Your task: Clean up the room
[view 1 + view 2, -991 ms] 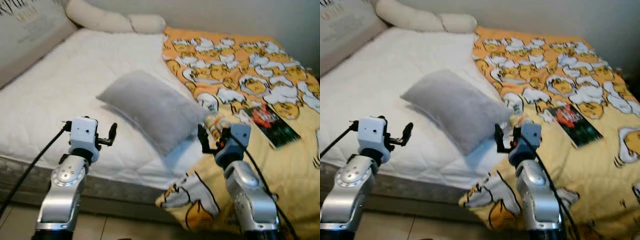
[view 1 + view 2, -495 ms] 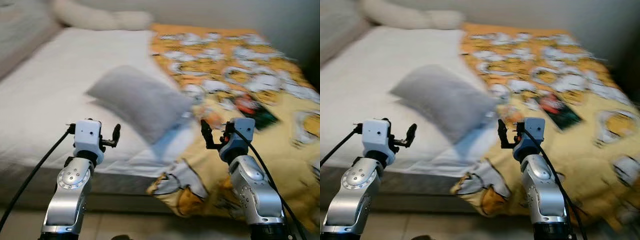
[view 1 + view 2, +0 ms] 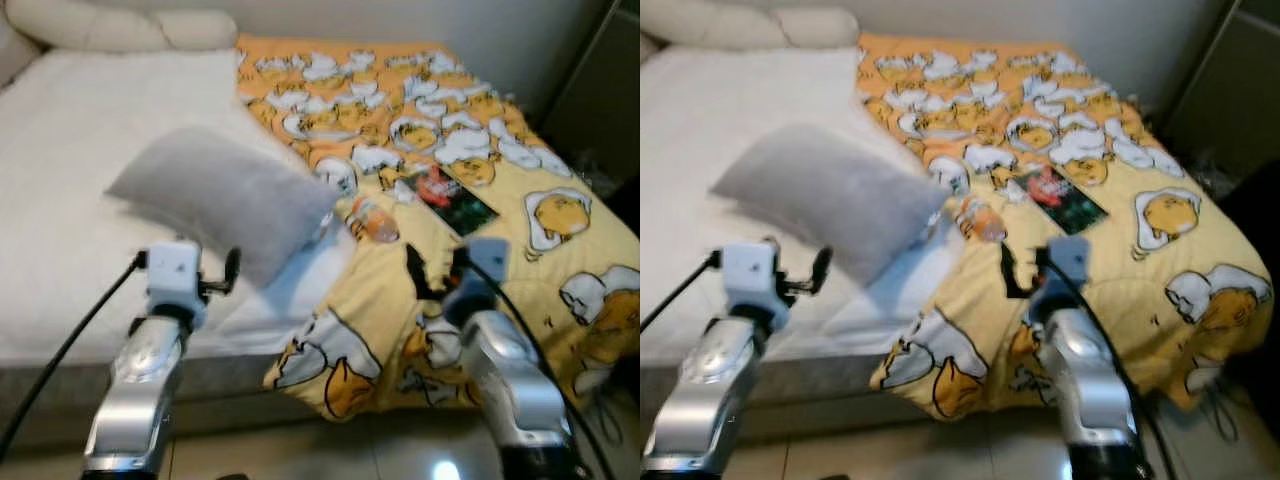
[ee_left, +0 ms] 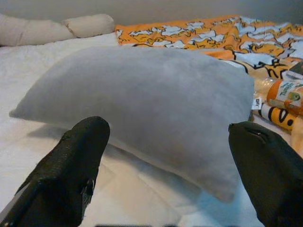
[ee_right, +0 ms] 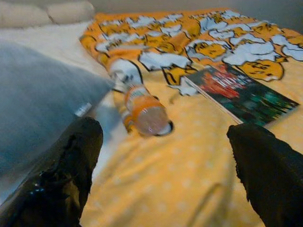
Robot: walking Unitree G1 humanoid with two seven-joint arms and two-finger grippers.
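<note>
Orange bottle (image 3: 374, 219) lies mid-frame on yellow blanket (image 3: 560, 260) beside grey pillow (image 3: 215, 200); both grippers, left gripper (image 3: 205, 284) and right gripper (image 3: 438, 272), spread, empty; bottle may roll if nudged off-centre.

Both head cameras look forward and down from the bedside. Each wrist camera looks low along its own spread black fingers (image 4: 71, 165), close to the bedding. Left and right wrist views share the soft grey rectangular pillow (image 4: 142, 104) and the orange-labelled plastic bottle (image 5: 144, 109).
</note>
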